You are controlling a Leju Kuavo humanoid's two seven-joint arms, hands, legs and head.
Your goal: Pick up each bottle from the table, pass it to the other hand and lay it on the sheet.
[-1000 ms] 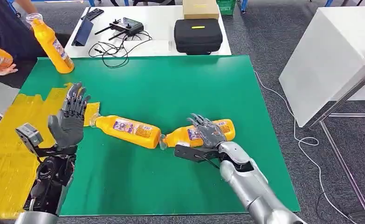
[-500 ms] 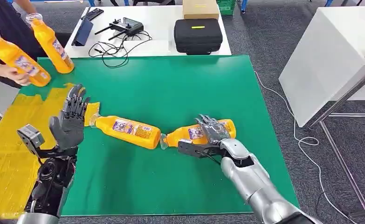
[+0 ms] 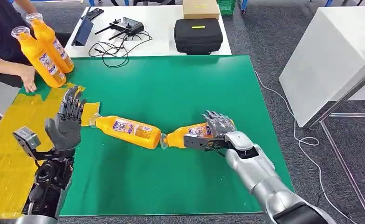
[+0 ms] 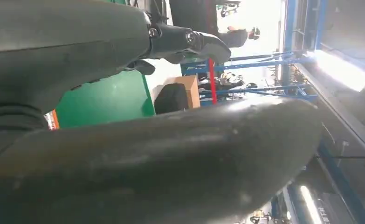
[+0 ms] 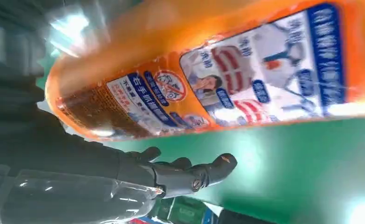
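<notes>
Two orange bottles lie end to end on the green mat (image 3: 171, 88): the left bottle (image 3: 129, 131) and the right bottle (image 3: 189, 134). My right hand (image 3: 220, 127) rests on the right bottle's wide end, and the bottle still lies flat. In the right wrist view the bottle (image 5: 227, 70) sits close over the outstretched fingers (image 5: 185, 175), which are not wrapped round it. My left hand (image 3: 66, 123) is raised beside the left bottle's cap, fingers spread, holding nothing. The yellow sheet (image 3: 8, 158) covers the table's left side.
At the back left a person's hand (image 3: 30, 84) is next to two upright orange bottles (image 3: 40, 60) (image 3: 54, 46). Behind the mat a white table holds a black case (image 3: 197, 35), a controller with cables (image 3: 127, 25) and a cardboard box (image 3: 200, 8). Another white table (image 3: 329, 51) stands at right.
The person has stood a second bottle upright beside the first and let go. My right hand has slid along the right bottle to its wide end. My left hand has barely moved.
</notes>
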